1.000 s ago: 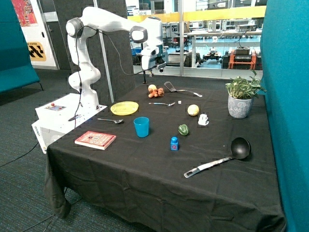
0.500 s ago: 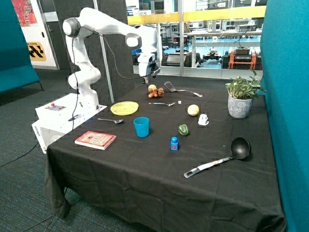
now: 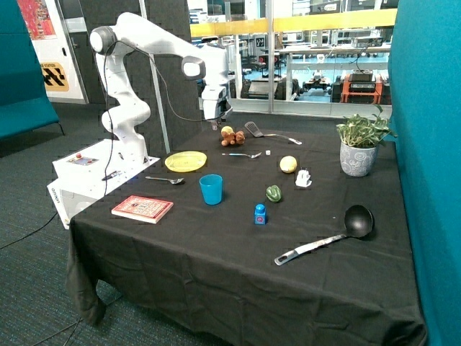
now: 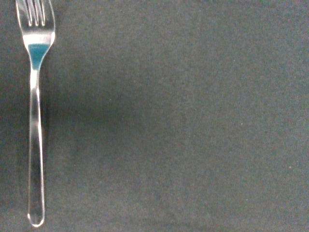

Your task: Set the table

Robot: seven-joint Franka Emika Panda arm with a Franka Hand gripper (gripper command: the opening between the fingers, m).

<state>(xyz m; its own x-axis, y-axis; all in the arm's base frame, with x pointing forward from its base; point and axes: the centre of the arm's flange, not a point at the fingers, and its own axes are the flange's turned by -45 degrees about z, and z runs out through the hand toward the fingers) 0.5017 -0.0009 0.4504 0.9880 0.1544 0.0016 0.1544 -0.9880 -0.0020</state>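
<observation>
1. A metal fork (image 4: 36,121) is lying flat on the black cloth of the table (image 4: 183,125), running along one edge of the picture.
2. Its tines are reaching the border of the frame and are partly cut off there; the rounded handle end is sitting near the opposite border.
3. The neck below the tines is reflecting a teal patch; the handle is catching pale highlights along its length.
4. The cloth is filling the rest of the picture, showing a fine speckled weave.
5. No pincer part is showing here.
</observation>
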